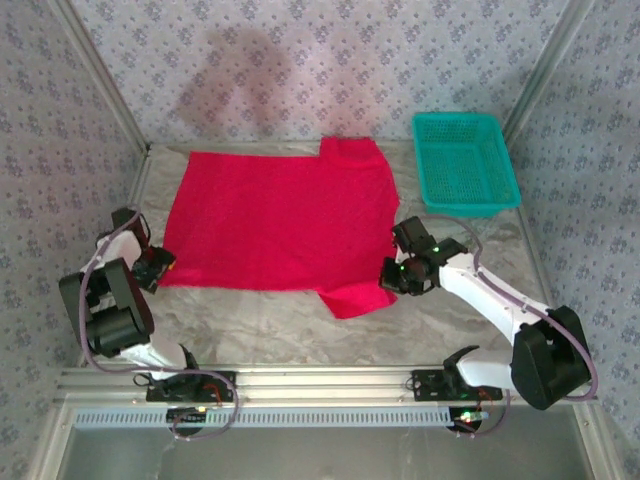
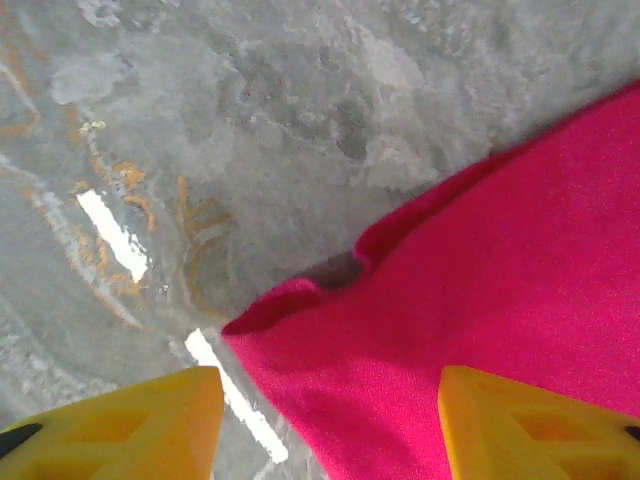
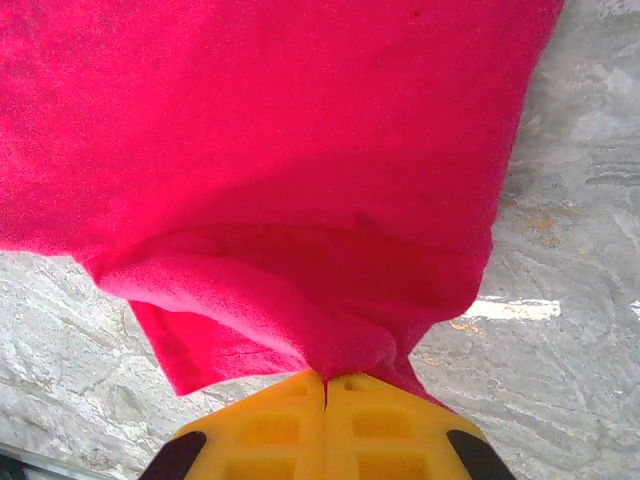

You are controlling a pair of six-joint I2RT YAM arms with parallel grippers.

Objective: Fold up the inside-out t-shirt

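Marbled grey table (image 1: 300, 320), walled round, bare along near edge. Spread flat mid-table: inside-out t-shirt (image 1: 275, 215), teal basket (image 1: 465, 165) just beyond far-right corner. Early fold step, probably. Right gripper (image 3: 327, 385) pinched tight on near sleeve; left gripper (image 2: 330, 420) parted, astride hem corner, gripping nothing. Next: close left, lift together, fold away.

- A teal plastic mesh basket (image 1: 466, 162), rectangular and open-topped, stands upright.
- A grey marbled tabletop (image 1: 260, 320) with faint orange veins lies under the basket, which sits at its far right corner.
- Pale lilac flower-patterned walls (image 1: 300, 60) rise just behind and beside the basket.
- A ribbed silver metal rail (image 1: 320, 385) runs along the near edge, well apart from the basket.
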